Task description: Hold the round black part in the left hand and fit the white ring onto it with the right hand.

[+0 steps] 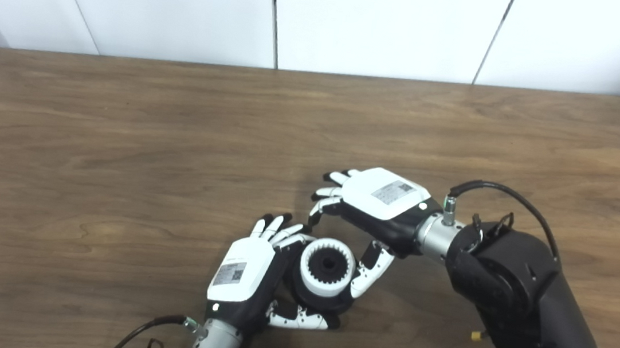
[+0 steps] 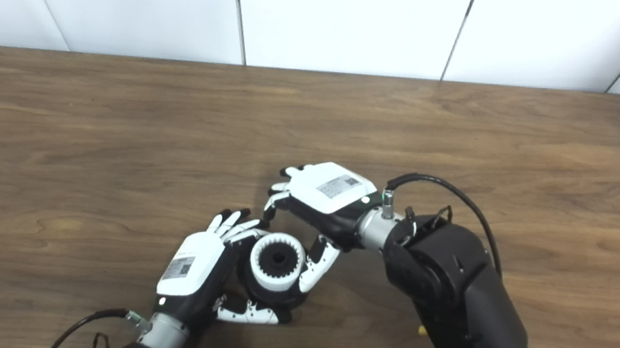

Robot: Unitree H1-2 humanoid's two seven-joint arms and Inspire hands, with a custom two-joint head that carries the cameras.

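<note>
Left robot hand (image 1: pixel 245 274) cradles black part (image 1: pixel 319 302), white ring (image 1: pixel 327 267) seated

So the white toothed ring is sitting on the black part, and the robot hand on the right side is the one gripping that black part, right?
Not quite. The white toothed ring does sit on the round black part, but the left robot hand grips that part. The right robot hand is above and beside it, only its thumb near the ring. The left eye view shows this.
</note>
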